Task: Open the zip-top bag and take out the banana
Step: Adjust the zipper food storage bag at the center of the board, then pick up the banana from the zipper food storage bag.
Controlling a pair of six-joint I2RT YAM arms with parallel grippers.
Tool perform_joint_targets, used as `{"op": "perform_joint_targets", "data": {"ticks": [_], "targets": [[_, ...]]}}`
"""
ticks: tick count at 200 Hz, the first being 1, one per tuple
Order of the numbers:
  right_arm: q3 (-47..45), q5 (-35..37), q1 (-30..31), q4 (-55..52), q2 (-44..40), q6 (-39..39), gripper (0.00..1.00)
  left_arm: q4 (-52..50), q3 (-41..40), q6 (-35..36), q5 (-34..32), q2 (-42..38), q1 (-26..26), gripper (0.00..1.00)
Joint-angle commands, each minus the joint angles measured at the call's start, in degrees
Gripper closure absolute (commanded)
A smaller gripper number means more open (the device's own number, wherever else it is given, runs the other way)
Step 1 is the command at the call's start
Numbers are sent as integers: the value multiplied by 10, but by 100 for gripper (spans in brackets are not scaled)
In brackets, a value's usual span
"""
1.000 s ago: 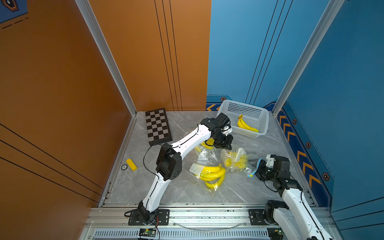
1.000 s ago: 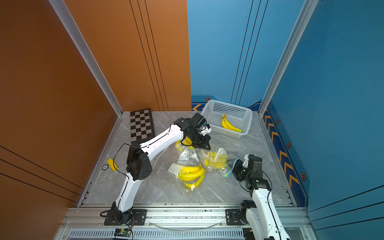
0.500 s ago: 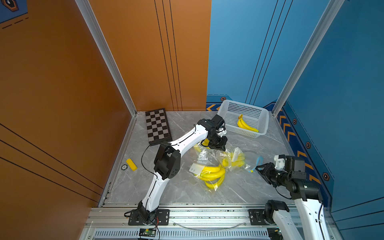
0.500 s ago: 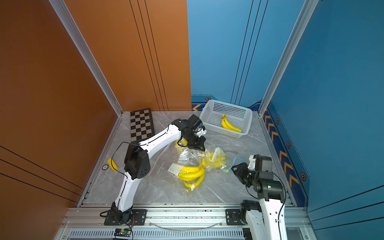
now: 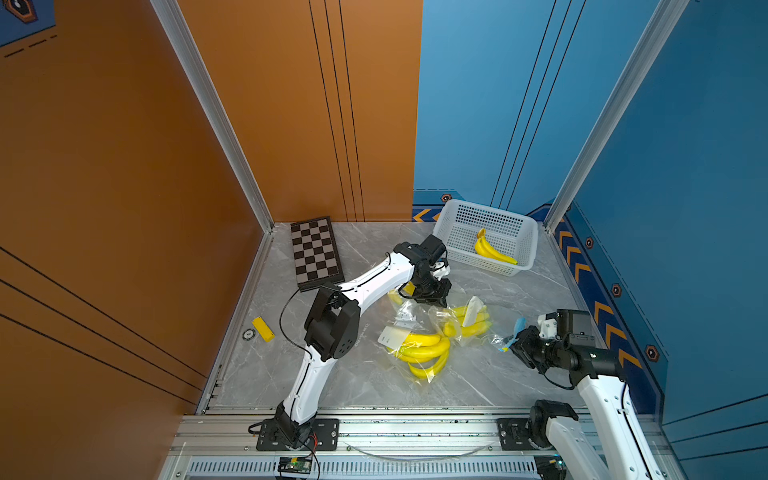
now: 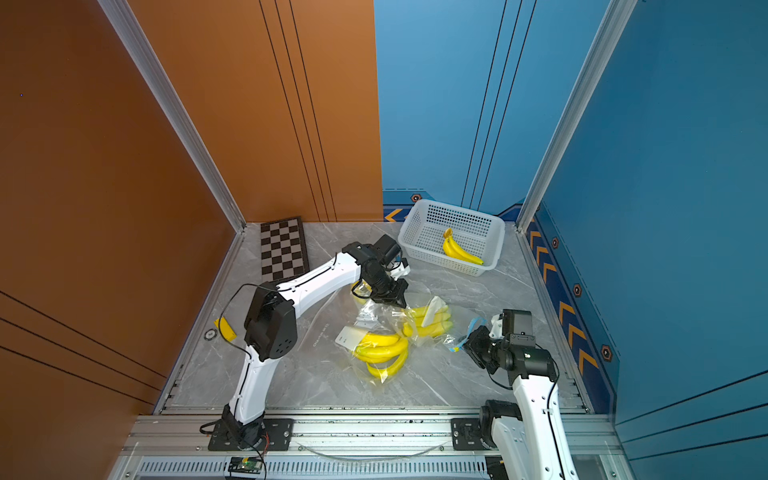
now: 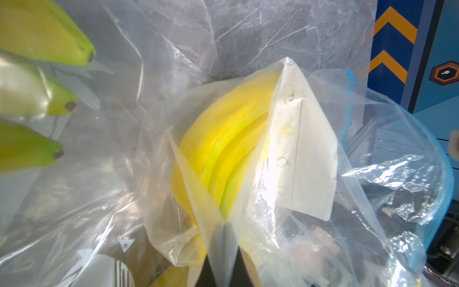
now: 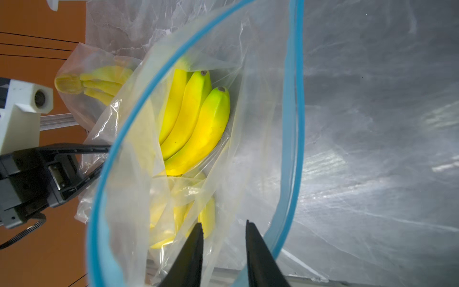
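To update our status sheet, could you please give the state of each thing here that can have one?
zip-top bag: mouth open, bananas inside.
left gripper: shut on the bag's far end.
right gripper: jaws apart, at the bag's mouth.
basket: holds one banana bunch.
second bag: holds a second bunch; seal not visible.

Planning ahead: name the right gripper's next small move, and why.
Probably ease the right gripper through the open blue mouth of the zip-top bag toward the bananas: its jaws stand apart there, and the left gripper, shut on the bag's far end, anchors it.
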Motion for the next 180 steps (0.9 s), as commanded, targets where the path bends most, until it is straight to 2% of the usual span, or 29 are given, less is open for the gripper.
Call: {"op": "perform_joint_targets", "data": {"ticks": [1,26,67,109,150,180], "targets": [[-49,2,-4,162,4,47,69,12,-27,13,2,-16,8,100],[-89,-14,-8,280,25,109,69,19,-42,15,8,-11,14,100],[-70,-26,-3,304,117,75,69,19,-42,25,14,-3,20,100],[-22,-19,49,346,236,55,64,19,-25,28,24,14,22,100],[-1,11,90,371,304,49,63,22,-20,30,31,23,26,100],[14,22,97,366,335,40,52,25,-21,31,36,27,32,100]]}}
